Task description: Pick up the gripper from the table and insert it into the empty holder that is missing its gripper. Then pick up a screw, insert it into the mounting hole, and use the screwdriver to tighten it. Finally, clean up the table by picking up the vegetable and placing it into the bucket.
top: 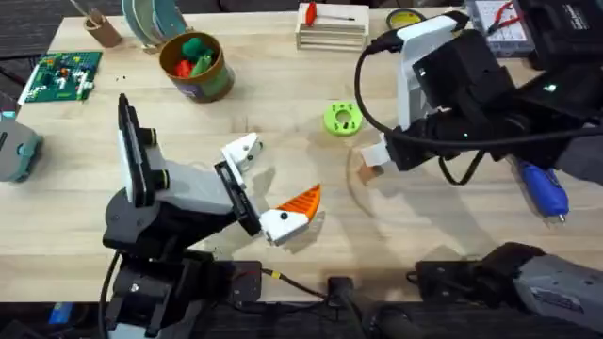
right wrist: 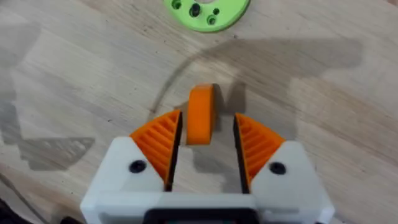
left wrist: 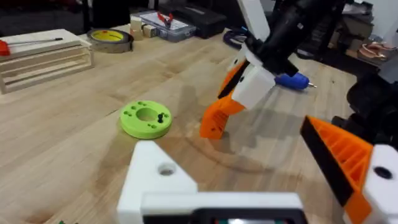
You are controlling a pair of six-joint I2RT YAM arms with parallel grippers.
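The orange ribbed gripper (right wrist: 201,116) stands between the orange pads of my right gripper (right wrist: 206,127), which is open around it; the same wedge (left wrist: 217,117) rests on the table. My left gripper (top: 268,184) lies open on its side. One of its fingers is the bare white holder (top: 243,149), the other carries an orange pad (top: 301,201). A green disc (top: 342,119) carries a small dark screw (left wrist: 160,117). The blue screwdriver (top: 544,188) lies at the right. The bucket (top: 198,66) holds green and red pieces; I cannot tell whether one is the vegetable.
A white slatted rack (top: 332,28) with a red-handled tool stands at the back. A yellow tape roll (top: 405,17) and a parts box (top: 504,24) are at the back right. A green brick plate (top: 61,75) lies far left. Cables run along the front edge.
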